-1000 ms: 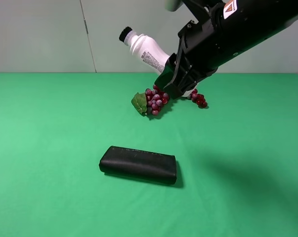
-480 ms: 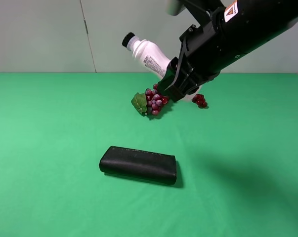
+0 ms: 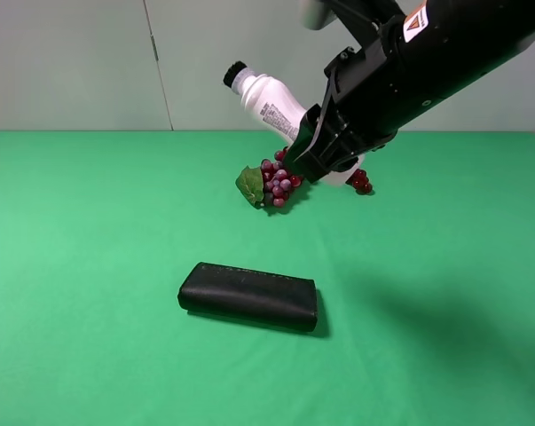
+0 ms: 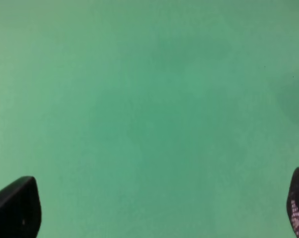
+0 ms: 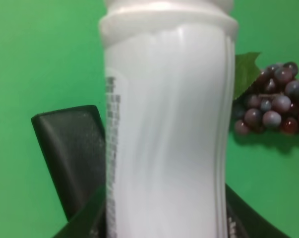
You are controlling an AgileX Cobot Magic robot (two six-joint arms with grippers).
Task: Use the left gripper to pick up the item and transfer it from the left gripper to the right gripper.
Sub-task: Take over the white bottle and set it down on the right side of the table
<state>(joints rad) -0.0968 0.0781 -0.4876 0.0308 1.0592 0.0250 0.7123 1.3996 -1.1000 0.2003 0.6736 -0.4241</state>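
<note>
Above green cloth (image 3: 90, 266) | right end effector (image 3: 308, 153) grips smooth waisted bottle (image 3: 271, 102)

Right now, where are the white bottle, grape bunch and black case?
white bottle (image 3: 266, 96): high view, its white body.
grape bunch (image 3: 281, 183): high view, the red berries.
black case (image 3: 247, 295): high view, its top face.

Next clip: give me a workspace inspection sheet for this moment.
Surface: green cloth, flat, no spills seen.
Job's things: bottle off the cloth, tilted, cap uppermost.
Clutter: black case lying near the front; grape bunch with a leaf farther back.
Grippers: right gripper shut on the bottle's lower body; left gripper open, empty, over bare cloth.
Cables: nothing seen.
Surroundings: pale wall behind the table.
</note>
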